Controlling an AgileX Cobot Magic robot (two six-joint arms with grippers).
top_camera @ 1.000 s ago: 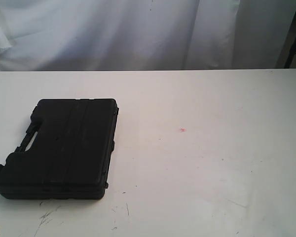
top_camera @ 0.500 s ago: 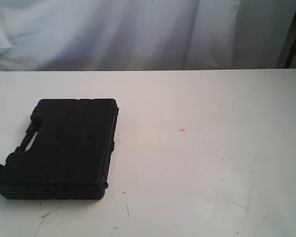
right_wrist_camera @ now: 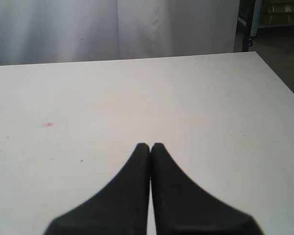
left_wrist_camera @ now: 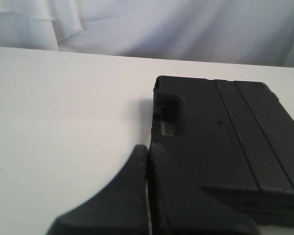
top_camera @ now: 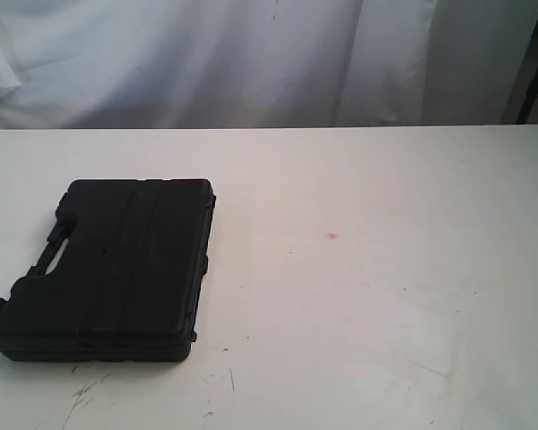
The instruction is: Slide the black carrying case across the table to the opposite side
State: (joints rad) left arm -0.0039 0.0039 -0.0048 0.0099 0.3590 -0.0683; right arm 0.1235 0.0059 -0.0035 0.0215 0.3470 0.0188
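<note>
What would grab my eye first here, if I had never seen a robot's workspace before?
The black carrying case stands out most: it lies flat and closed on the left of the white table in the exterior view. A tiny red spot marks the table near its middle. In the wrist views both grippers are shut, the left gripper near the case's handle side, the right gripper over the white tabletop.

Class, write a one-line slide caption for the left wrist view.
Shut left end effector facing the black carrying case, flat on the white table.
</note>
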